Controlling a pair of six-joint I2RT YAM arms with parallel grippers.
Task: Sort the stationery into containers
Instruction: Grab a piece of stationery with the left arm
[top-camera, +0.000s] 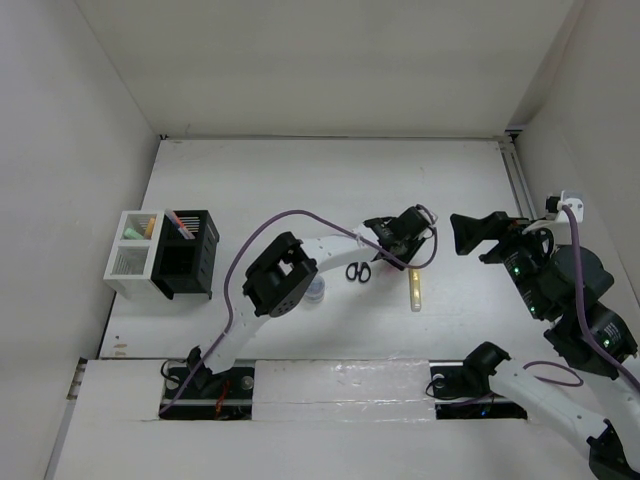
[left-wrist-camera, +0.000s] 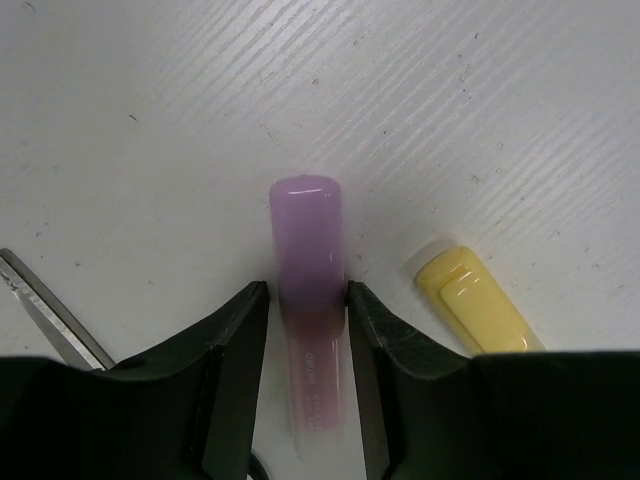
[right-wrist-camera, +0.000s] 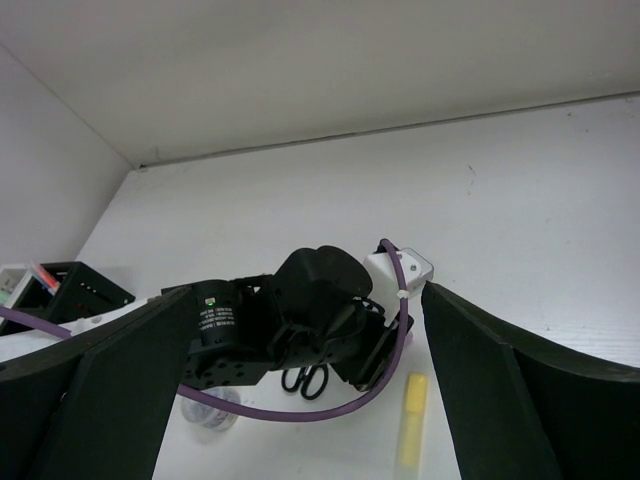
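L end effector (left-wrist-camera: 308, 330): fingers (left-wrist-camera: 238, 345) narrowed onto the pink marker (left-wrist-camera: 308, 240), one pad each side of the barrel, touching or all but; grip looked nearly made, not confirmed. Low over the desk (left-wrist-camera: 150, 120), prob. so the pads met the barrel mid-height.
Pink marker: lay flat on desk, cap end pointing away from the wrist cam, centred betw. the fingers. Blurred at the near end.
Yellow marker (top-camera: 415, 289): flat on desk just beside the pink one, to its right in the wrist view, apart from it. Untouched.
Scissors (top-camera: 358, 271): flat on desk near the L arm's wrist, blade tip showing at the left edge of the wrist view.
Tub (top-camera: 314, 291): small, roundish, partly hidden under the L arm's elbow; hard to make out.
R end effector (top-camera: 462, 238): spread wide, nothing betw. the fingers, held up off the desk at the right, well apart from the markers; likely parked to keep out of the L arm's way.
Containers: black holder (top-camera: 188, 256) and white organiser (top-camera: 128, 258) touching side by side at far left, well apart from the loose items. Some pens stood in each already.
Step (judged): closing on pink marker, lift next.
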